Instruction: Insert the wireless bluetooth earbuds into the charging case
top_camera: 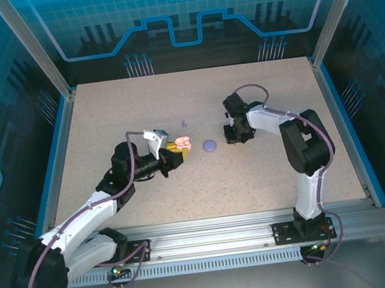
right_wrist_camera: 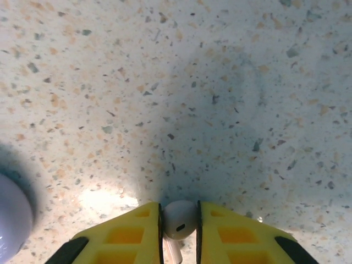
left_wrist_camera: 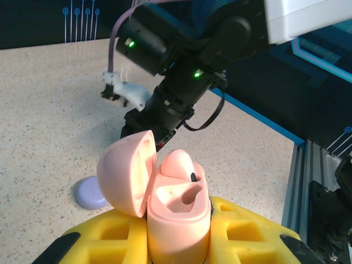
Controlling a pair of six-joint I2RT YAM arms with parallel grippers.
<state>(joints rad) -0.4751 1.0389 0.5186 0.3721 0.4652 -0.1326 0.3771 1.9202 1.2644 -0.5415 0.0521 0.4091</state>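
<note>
My left claw (top_camera: 174, 152): clamped on open pink case (left_wrist_camera: 179, 206). My right claw (right_wrist_camera: 180, 231): pinching pale earbud (right_wrist_camera: 179, 220); lilac case (right_wrist_camera: 8, 220) nearby on tabletop (right_wrist_camera: 220, 82).

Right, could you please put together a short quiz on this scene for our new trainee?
1. True or false: the pink case held in the left gripper has its lid open.
2. What does the right gripper pinch? A) a coin B) a pale earbud C) nothing
3. How many sockets of that case hold a bud?
Key: 1 true; 2 B; 3 one, and the other socket is empty.
</note>
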